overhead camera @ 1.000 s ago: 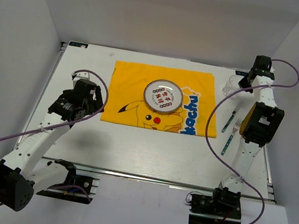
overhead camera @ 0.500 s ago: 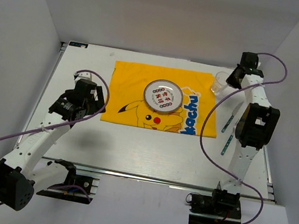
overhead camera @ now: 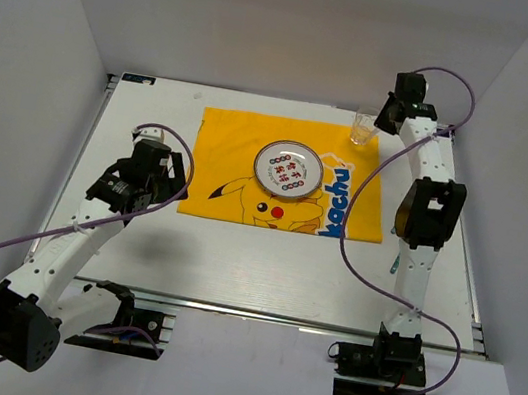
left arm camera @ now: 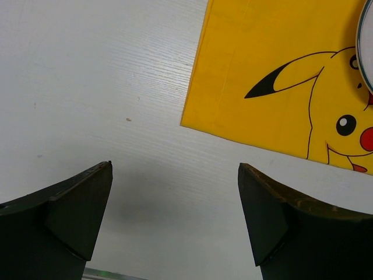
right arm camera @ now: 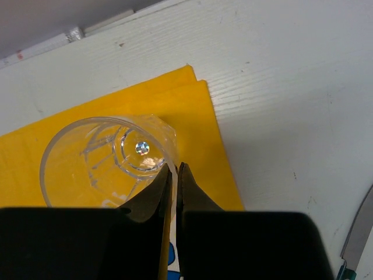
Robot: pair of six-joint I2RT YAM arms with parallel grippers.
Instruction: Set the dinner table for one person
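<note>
Yellow cloth [overhead camera: 242, 148] and plate [overhead camera: 289, 168] lie on your dinner table [overhead camera: 262, 268]; your right gripper [right arm camera: 175, 175] pinches the cup [right arm camera: 99, 157] at the plate's 1 o'clock. Your left gripper [left arm camera: 175, 169] gapes empty at 9 o'clock; cutlery [right arm camera: 356, 233] looks not yet placed.

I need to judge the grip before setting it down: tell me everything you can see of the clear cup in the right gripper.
The clear cup is a see-through tumbler, glass or plastic, empty, with a round rim and a thicker round base. It is open side up over the far right corner of the yellow cloth. The right gripper is shut on its wall at the rim. Whether the base rests on the cloth cannot be told.
</note>
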